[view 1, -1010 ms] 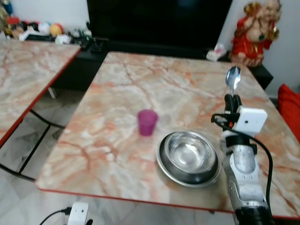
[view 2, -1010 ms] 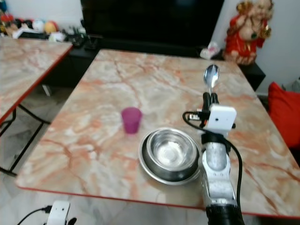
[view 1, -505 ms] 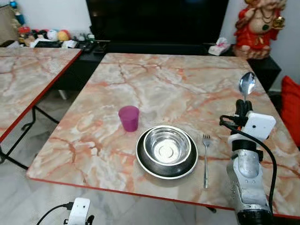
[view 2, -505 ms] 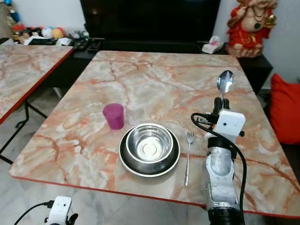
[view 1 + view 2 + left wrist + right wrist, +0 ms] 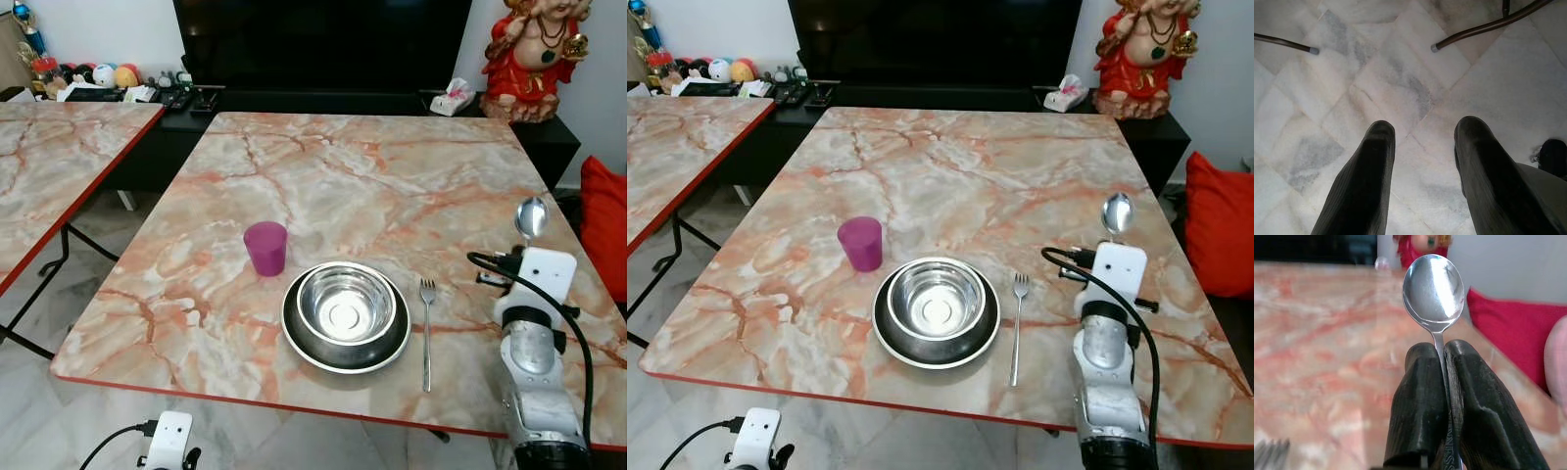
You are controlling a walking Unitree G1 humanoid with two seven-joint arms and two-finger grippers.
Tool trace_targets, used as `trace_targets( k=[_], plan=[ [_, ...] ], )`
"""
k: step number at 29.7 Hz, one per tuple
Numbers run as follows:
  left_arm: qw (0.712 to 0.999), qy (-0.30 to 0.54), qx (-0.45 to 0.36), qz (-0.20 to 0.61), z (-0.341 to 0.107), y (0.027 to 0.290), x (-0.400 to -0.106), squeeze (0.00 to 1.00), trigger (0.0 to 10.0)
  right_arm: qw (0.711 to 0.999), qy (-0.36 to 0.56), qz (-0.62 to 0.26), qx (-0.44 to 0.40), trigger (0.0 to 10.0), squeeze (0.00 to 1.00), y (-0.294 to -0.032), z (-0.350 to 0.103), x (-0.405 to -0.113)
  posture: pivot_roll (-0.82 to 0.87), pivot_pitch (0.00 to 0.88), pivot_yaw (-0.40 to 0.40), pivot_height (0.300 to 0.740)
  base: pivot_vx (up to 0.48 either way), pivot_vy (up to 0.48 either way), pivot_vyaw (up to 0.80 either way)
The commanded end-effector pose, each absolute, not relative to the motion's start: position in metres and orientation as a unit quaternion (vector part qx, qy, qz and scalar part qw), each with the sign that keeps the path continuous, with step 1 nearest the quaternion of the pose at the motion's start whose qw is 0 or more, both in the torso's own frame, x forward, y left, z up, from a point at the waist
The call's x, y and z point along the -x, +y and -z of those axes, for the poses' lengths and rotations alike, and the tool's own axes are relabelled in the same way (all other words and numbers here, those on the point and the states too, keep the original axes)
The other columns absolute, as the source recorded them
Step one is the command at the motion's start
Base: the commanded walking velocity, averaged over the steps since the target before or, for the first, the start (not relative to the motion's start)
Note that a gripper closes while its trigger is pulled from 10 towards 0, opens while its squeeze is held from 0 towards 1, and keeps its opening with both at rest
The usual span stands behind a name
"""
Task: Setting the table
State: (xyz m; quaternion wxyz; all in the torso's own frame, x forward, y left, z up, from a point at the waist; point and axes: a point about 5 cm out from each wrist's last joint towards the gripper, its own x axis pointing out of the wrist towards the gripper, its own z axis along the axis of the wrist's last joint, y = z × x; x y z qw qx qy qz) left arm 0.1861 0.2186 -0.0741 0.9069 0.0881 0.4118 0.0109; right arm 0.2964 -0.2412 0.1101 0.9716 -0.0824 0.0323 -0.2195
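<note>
I have the right gripper (image 5: 1442, 382) raised over the right edge of the worktop (image 5: 372, 176), fingers clamped on a spoon (image 5: 1433, 289) with its bowl pointing away. A fork (image 5: 426, 333) lies just right of the steel bowl (image 5: 345, 305), which sits on a plate (image 5: 294, 333). A purple cup (image 5: 265, 247) stands to the bowl's upper left. My left gripper (image 5: 1422, 171) hangs over the floor (image 5: 1400, 73), fingers apart.

You have a steel bowl (image 5: 346, 304) nested on a dark-rimmed plate (image 5: 297, 335) near the table's front edge. A purple cup (image 5: 265, 247) stands upright just to its far left. A fork (image 5: 427, 332) lies just right of the plate, tines pointing far. The spoon (image 5: 1434, 289) is held about level over the table's right side, handle pinched, bowl end pointing away.
</note>
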Motion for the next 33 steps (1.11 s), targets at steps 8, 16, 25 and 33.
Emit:
trace_targets(
  k=[8,16,25,33],
  plan=[
    [0.903,0.419,-0.091,-0.015,0.075,0.224,-0.182,0.0,10.0,0.974,0.131,0.173,0.065,10.0,0.0,-0.228,-0.082,-0.295,0.08,0.0,0.013,0.74,0.0,0.0,0.0],
    [0.902,0.422,-0.09,-0.016,0.075,0.226,-0.181,0.0,10.0,0.972,0.167,0.157,0.057,10.0,0.0,-0.225,-0.074,-0.292,0.08,0.0,0.015,0.74,0.0,0.0,0.0],
    [0.901,0.424,-0.089,-0.018,0.076,0.227,-0.179,0.0,10.0,0.97,0.194,0.135,0.054,10.0,0.0,-0.206,-0.071,-0.29,0.08,0.0,0.012,0.74,0.0,0.0,0.0],
    [0.903,0.422,-0.073,-0.026,0.076,0.227,-0.18,0.0,10.0,0.978,0.142,0.143,0.048,10.0,0.0,-0.205,-0.086,-0.294,0.08,0.0,0.006,0.74,0.0,0.034,0.0]
  ],
)
